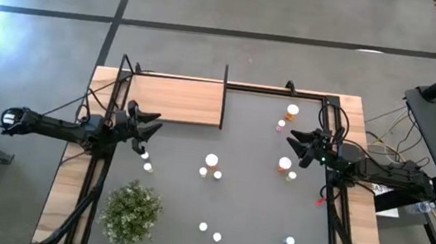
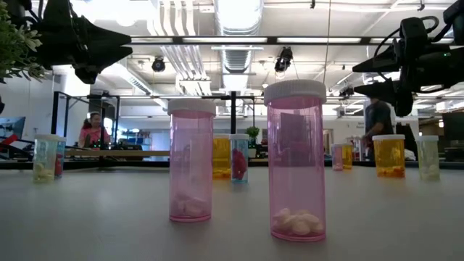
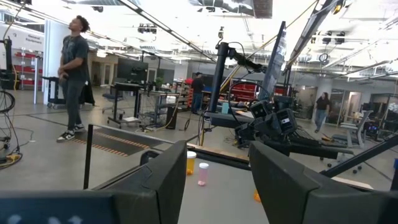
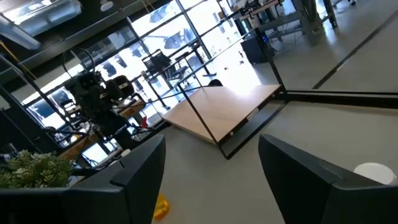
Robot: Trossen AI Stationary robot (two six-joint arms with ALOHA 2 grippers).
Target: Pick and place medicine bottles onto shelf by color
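Above the dark grey surface (image 1: 252,184), both arms hang without any load. The left tool (image 1: 149,126) hovers just beside the flat light-wood shelf with thin black rods (image 1: 175,100), and its fingers stand apart with nothing between them. The right tool (image 1: 299,142) hovers at the opposite side, near a larger orange bottle with a white cap (image 1: 285,164); its fingers are also apart and empty.

The small white-capped medicine bottles (image 1: 211,164) stand scattered on the surface, none on the shelf: two pink ones (image 2: 296,163) close to the low camera, an orange and a small pink one (image 1: 281,126) near the back edge, some near the green bushy plant (image 1: 132,211).

I judge that the sorting has not really begun, and the step in hand is the choice and approach of a first bottle. The next move calls for lowering one tool over a bottle with the fingers on both sides of its body, without knocking its close neighbours.
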